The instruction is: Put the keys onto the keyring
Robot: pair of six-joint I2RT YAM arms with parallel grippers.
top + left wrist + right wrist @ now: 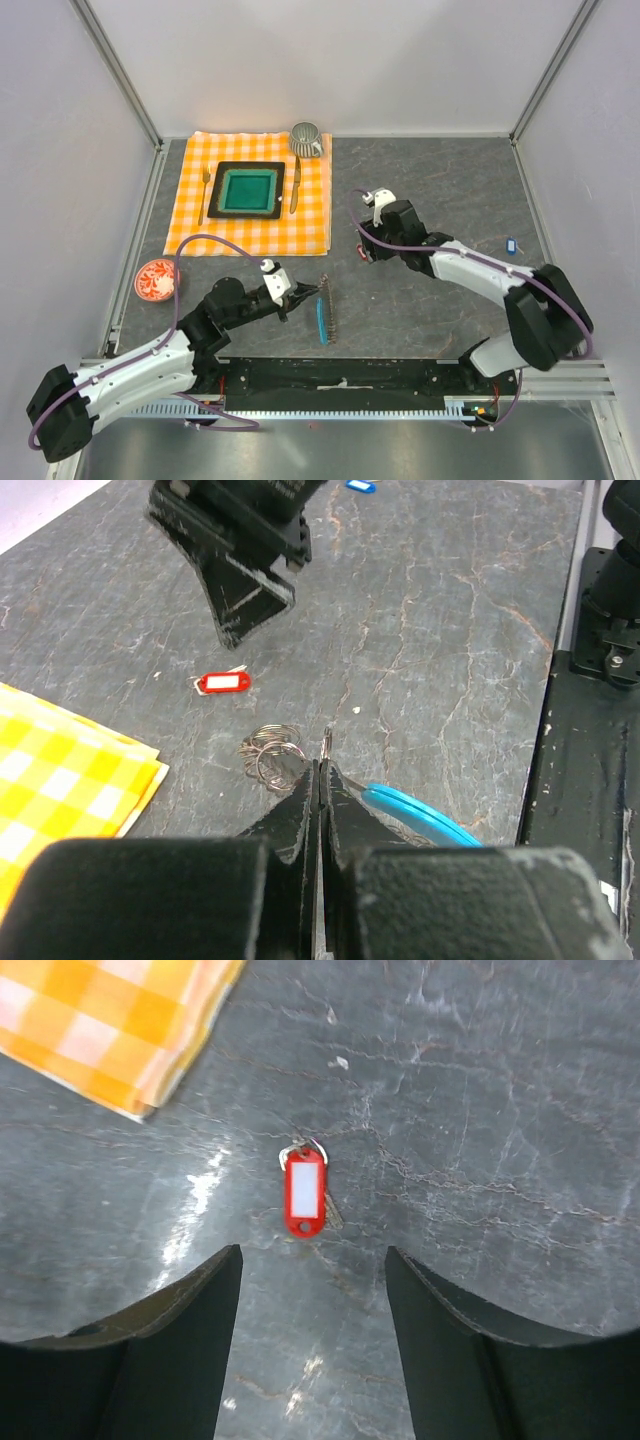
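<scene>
The keyring (326,312), a thin dark coil with a light-blue strip (420,816), hangs from my left gripper above the grey table. My left gripper (303,293) is shut on the coil's wire end, which sticks out past the closed fingertips in the left wrist view (320,765). A bunch of small split rings (272,756) lies just left of the tips. The red-tagged key (305,1192) lies flat on the table. My right gripper (312,1260) is open and empty just above it; the key is ahead of the gap between the fingers. The blue-tagged key (511,244) lies far right.
An orange checked cloth (310,215) at the back left carries a green plate (248,190), fork (205,195), knife (295,185) and a cup (306,138). A red-patterned saucer (157,280) sits at the left edge. The cloth's corner (120,1020) is near the red key.
</scene>
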